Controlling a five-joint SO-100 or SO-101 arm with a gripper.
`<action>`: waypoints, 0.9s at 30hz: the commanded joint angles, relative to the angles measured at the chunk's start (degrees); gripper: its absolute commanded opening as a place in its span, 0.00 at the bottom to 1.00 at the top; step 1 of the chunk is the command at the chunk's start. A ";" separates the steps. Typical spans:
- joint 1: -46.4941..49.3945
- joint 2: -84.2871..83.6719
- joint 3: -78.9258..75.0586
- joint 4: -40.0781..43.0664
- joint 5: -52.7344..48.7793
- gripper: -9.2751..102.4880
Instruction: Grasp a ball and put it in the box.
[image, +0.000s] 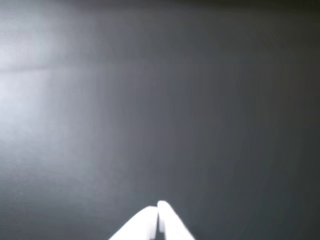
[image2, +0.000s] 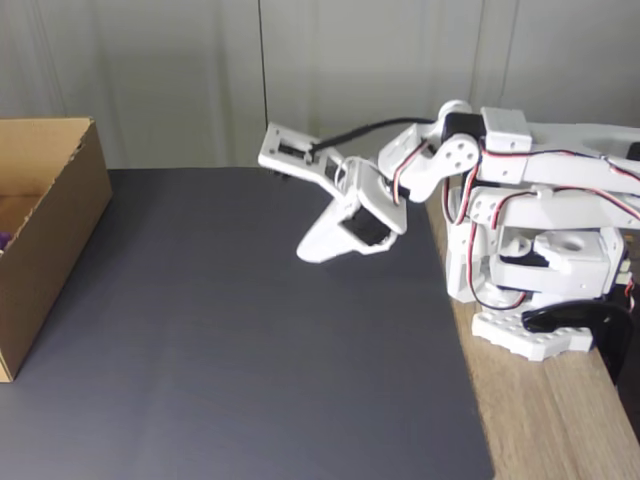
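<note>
The brown cardboard box (image2: 50, 250) stands at the left edge of the fixed view, open at the top. Inside it, at the frame's left border, a small purple patch (image2: 4, 239) shows; too little of it is visible to tell whether it is the ball. My white gripper (image2: 304, 251) hangs above the middle of the dark mat, well to the right of the box, pointing to the left. In the wrist view my gripper (image: 159, 209) enters from the bottom edge with its two fingertips pressed together and nothing between them.
A dark grey mat (image2: 250, 380) covers most of the table. The arm's white base (image2: 540, 270) stands on the bare wooden strip (image2: 560, 420) at the right, held by a black clamp (image2: 590, 325). A pale wall runs behind.
</note>
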 joint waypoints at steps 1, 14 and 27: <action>1.67 0.18 -0.18 2.55 2.55 0.08; 1.14 0.26 -0.18 14.94 3.87 0.08; -1.14 0.35 -0.18 24.70 3.16 0.08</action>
